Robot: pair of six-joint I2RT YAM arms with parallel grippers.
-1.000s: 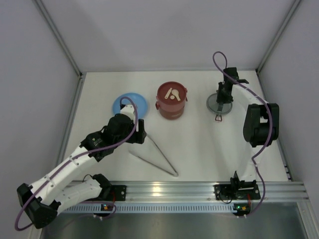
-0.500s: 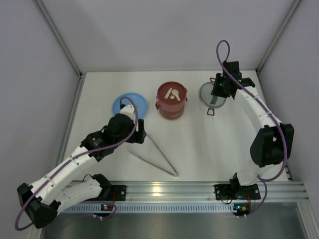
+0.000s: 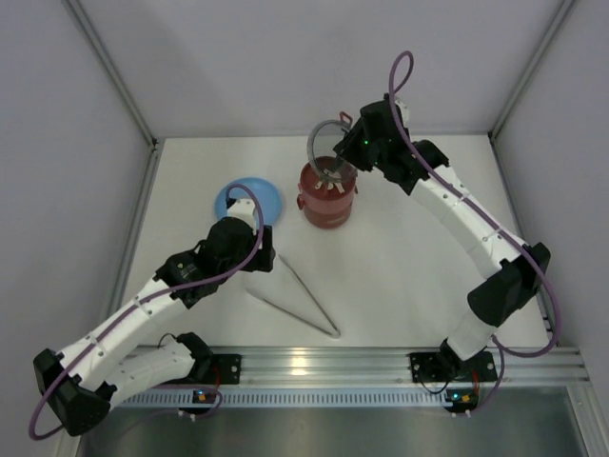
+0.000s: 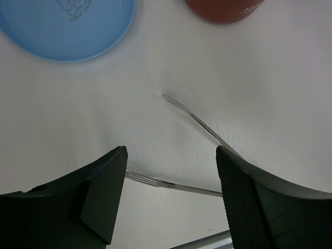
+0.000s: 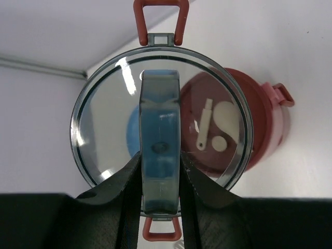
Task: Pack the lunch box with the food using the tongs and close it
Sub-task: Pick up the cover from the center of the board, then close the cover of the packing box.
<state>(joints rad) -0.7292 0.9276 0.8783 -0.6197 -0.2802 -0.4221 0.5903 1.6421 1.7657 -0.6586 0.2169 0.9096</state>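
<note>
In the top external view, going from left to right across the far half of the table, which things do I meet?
Blue plate → lunch box. The grey cover held in the right hand overlaps the box, so it is left out.

Flat light-blue plate on the white table, aluminium rail along its near edge.

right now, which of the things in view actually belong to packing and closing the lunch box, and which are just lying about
For the job:
- lunch box
- clear top cover, clamped in the right gripper above the box
- tongs, lying flat below the left gripper, jaws open

Just lying about:
- light-blue plate, nothing visible on it
</note>
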